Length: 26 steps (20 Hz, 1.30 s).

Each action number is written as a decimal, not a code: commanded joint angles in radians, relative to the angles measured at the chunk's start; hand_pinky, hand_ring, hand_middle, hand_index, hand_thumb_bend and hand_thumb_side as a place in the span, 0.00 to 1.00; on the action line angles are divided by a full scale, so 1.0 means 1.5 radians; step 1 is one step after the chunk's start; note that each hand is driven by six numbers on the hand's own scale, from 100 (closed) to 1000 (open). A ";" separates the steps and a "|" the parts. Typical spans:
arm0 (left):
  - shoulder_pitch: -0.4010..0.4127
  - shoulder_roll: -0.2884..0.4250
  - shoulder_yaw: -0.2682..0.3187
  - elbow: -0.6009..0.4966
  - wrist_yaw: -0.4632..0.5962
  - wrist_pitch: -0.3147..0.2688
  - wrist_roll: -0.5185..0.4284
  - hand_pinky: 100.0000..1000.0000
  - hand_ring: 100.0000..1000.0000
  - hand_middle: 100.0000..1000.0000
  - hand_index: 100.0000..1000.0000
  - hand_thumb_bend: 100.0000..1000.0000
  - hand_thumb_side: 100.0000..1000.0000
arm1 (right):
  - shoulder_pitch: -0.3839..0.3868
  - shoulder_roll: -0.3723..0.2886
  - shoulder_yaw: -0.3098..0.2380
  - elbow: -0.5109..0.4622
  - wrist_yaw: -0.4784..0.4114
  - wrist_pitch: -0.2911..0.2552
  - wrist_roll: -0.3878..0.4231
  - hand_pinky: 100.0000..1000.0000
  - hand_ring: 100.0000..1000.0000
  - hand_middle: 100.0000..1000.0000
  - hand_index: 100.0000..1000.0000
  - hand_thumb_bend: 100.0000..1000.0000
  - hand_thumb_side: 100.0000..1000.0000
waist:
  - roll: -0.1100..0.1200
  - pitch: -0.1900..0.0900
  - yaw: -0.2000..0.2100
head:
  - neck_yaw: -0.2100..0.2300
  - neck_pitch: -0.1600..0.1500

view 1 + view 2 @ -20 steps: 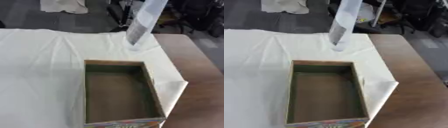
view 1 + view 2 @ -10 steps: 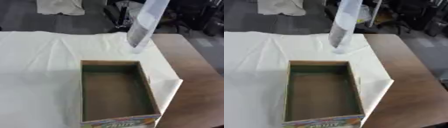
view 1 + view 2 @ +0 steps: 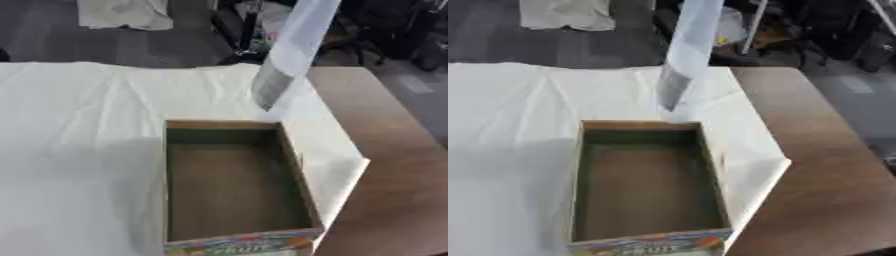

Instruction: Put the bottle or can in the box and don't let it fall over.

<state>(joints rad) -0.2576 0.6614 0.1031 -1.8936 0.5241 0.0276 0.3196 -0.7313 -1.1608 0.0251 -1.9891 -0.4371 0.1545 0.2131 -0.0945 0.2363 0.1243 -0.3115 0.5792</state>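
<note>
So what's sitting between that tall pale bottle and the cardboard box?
Nothing: in the left eye view only a bare strip of white cloth separates the bottle from the box.

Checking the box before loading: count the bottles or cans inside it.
0. The box holds nothing. One tall pale bottle-like thing stands or hangs tilted just beyond its far edge, top cut off; neither hand shows.

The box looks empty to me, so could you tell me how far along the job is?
Done: nothing yet; the box stands open and empty on the white cloth. In hand: a tall pale bottle is tilted above the cloth just beyond the box's far edge; no hand shows. Left: lowering it in upright.
</note>
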 commanded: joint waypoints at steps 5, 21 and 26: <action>-0.010 0.014 0.003 -0.009 -0.014 0.000 -0.001 0.80 0.83 0.80 0.78 0.18 0.95 | 0.009 -0.018 0.005 -0.007 0.021 -0.016 -0.004 0.51 0.22 0.16 0.39 0.00 0.00 | 0.007 -0.015 0.007 | -0.005 0.003; -0.015 0.002 0.001 -0.013 -0.020 0.001 0.002 0.79 0.83 0.80 0.78 0.18 0.96 | 0.049 0.014 0.059 -0.007 0.114 -0.030 0.006 0.51 0.23 0.16 0.39 0.00 0.00 | 0.012 0.003 0.024 | -0.011 -0.011; -0.017 -0.002 0.000 -0.011 -0.020 0.003 0.001 0.79 0.83 0.80 0.78 0.18 0.96 | 0.058 0.021 0.077 -0.007 0.137 -0.035 0.012 0.52 0.23 0.16 0.39 0.00 0.00 | 0.012 0.010 0.027 | -0.012 -0.013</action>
<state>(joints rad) -0.2714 0.6425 0.0991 -1.8965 0.4996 0.0305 0.3218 -0.6339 -1.1105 0.1491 -1.9910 -0.2445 0.1054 0.2288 -0.0827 0.2651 0.1656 -0.3269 0.5686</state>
